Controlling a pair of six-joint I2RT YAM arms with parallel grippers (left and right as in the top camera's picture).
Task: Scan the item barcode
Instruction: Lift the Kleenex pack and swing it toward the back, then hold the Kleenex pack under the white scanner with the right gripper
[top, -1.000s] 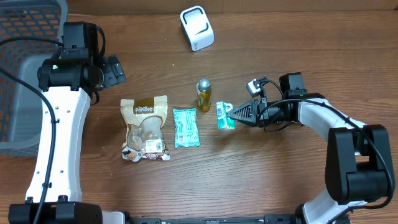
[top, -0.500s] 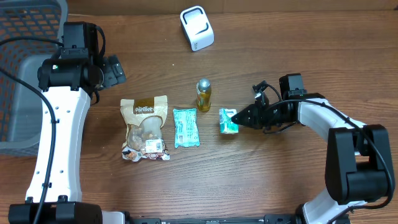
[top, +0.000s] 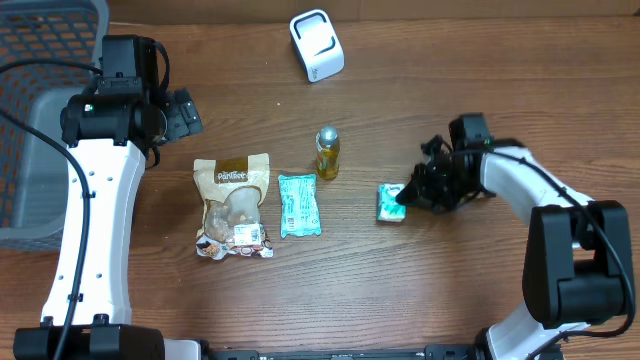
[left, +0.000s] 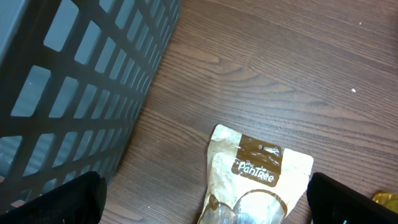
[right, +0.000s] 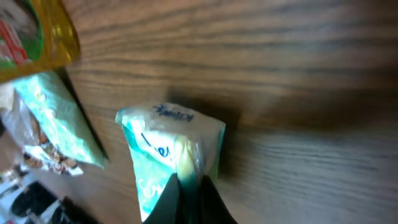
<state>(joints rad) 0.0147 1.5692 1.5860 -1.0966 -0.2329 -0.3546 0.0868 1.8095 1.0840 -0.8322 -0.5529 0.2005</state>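
Note:
My right gripper (top: 405, 196) is shut on one edge of a small green-and-white tissue pack (top: 390, 203), right of the table's middle. In the right wrist view the pack's (right: 169, 146) thin wrapper edge is pinched between the dark fingertips of that gripper (right: 189, 186). A white box-shaped scanner (top: 317, 45) stands at the back, well apart from the pack. My left gripper (top: 182, 112) hangs open at the left, beside the basket. In the left wrist view this gripper (left: 205, 202) holds nothing, and its wide-apart fingers frame the brown snack bag (left: 261, 168) below.
A brown PanTree snack bag (top: 233, 205), a teal packet (top: 298, 204) and a small yellow bottle (top: 327, 152) lie in a row mid-table. A grey mesh basket (top: 40, 100) fills the left edge, and its wall (left: 74, 81) shows close in the left wrist view.
My right gripper has pulled the tissue pack to the right and a little toward the front, away from the bottle. The left arm has not moved.

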